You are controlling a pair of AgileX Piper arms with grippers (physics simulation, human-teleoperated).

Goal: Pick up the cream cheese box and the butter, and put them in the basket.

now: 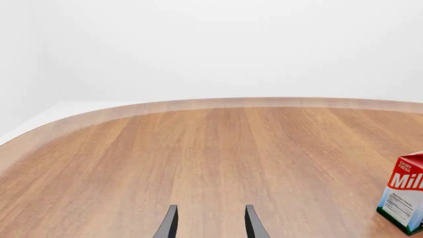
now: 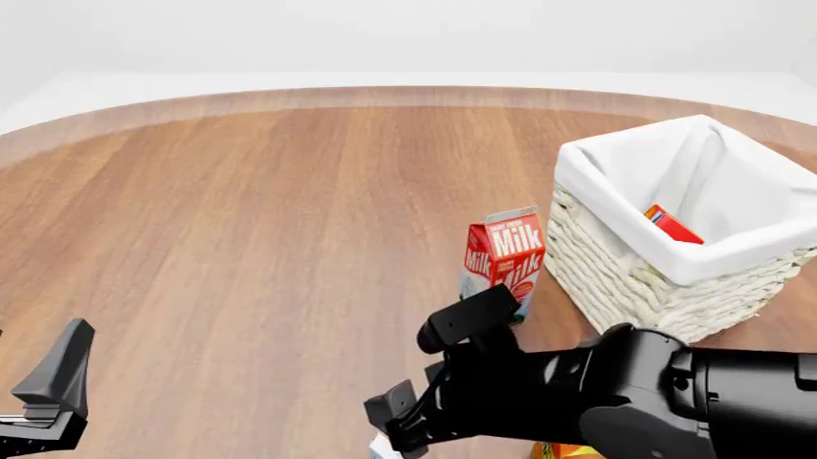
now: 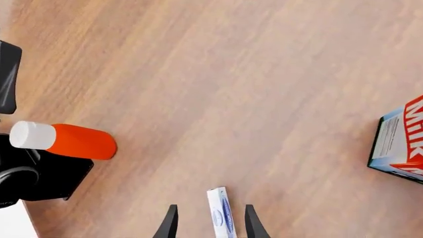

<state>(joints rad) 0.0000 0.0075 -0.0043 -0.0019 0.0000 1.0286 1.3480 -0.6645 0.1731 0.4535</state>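
The cream cheese box (image 3: 220,214), small, white with blue marks, lies on the table between the fingers of my right gripper (image 3: 210,224). The fingers are open and stand on either side of it without touching. In the front view the right gripper (image 2: 389,421) is low at the near edge, and the arm hides nearly all of the box. The butter (image 2: 672,226), red and orange, lies inside the basket (image 2: 613,258) at the right. My left gripper (image 1: 210,225) is open and empty over bare wood, seen at the near left in the front view (image 2: 49,397).
A red milk carton (image 2: 504,260) stands just left of the basket, also in the left wrist view (image 1: 404,198) and the right wrist view (image 3: 399,146). An orange bottle with a white cap (image 3: 65,140) lies near the left arm's base. An orange-yellow thing (image 2: 562,450) shows under the right arm.
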